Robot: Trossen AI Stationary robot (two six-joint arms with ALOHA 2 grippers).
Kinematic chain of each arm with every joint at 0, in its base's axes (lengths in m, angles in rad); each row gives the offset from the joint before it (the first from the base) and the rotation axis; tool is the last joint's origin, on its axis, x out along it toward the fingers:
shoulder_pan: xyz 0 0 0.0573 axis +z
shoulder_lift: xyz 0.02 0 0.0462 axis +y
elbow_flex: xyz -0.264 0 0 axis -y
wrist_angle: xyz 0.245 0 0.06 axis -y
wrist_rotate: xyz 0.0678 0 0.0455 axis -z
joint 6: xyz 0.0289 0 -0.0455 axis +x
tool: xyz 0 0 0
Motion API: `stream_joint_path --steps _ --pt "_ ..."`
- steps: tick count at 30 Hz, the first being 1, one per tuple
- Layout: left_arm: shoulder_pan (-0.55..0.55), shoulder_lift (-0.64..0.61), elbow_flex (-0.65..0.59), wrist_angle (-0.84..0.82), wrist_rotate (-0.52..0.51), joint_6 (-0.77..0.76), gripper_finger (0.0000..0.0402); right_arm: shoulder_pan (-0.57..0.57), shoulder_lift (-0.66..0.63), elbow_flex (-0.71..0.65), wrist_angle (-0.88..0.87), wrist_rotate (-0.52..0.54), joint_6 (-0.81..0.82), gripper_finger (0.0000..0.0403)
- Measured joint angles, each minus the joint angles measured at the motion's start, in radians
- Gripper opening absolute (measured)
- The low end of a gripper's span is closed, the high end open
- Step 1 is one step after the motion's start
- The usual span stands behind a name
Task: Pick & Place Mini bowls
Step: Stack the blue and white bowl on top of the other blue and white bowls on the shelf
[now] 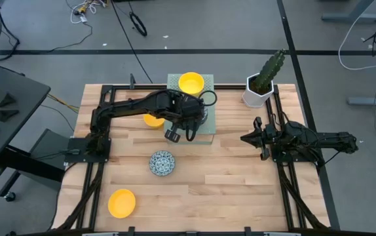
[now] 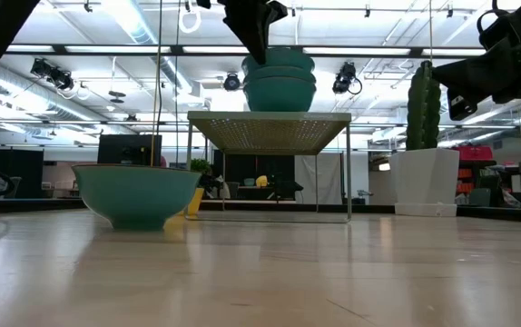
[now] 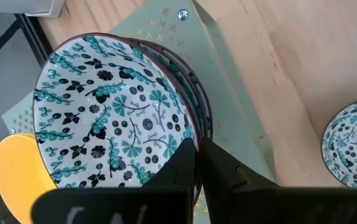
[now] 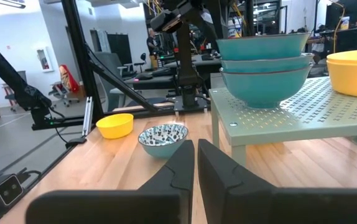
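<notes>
At the high view's centre the left gripper, clenched on the top blue-patterned bowl's rim, hides the stack on the green perforated stand; the right gripper waits clenched at mid-right.

You are losing the stacked blue-patterned white bowls under the dark left arm in the high view. One plain yellow bowl is peeking out only partly beside that arm.

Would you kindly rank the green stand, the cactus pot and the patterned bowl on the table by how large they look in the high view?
1. Green stand, largest, though the left arm covers much of it.
2. Cactus pot.
3. Patterned bowl.
The pot and the bowl look nearly alike in width, so their order is unsure.
</notes>
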State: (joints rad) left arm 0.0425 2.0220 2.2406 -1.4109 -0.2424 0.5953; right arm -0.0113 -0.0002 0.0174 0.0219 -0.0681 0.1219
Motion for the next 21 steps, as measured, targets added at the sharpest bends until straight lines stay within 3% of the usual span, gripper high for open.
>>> stream_joint_path --steps 21 --pt "0.0 0.0 0.0 0.003 -0.019 0.0 0.0056 0.0 0.0 0.0 0.0 0.0 0.0 0.0027"
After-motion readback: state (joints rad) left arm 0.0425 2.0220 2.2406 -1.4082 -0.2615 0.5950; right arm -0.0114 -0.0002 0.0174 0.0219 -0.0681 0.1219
